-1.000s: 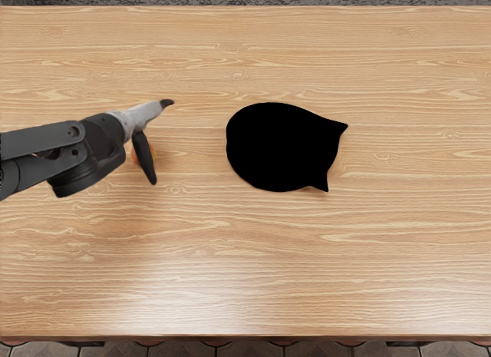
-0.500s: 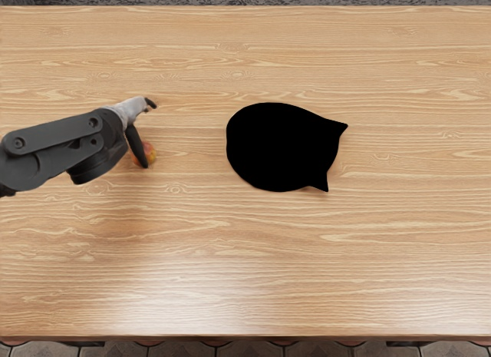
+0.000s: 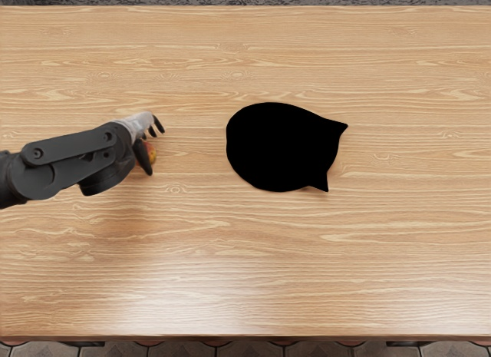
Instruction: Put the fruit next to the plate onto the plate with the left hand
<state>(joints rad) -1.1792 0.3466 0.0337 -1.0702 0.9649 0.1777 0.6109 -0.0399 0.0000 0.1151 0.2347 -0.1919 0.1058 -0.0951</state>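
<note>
— How many things are lying on the counter?
— Two: one black plate sitting near the middle, and one small orange fruit lying at the plate's nine o'clock, well apart from it.
— And hands?
— One is showing. The left hand, its arm coming in from nine o'clock, is curling fingers and thumb around the fruit, which is peeking out between them, down on the wood.

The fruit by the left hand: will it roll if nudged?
Probably: the fruit looks small and round on a flat table. Likely light, given its size. The left hand covers most of it, so firmness is unclear.
</note>
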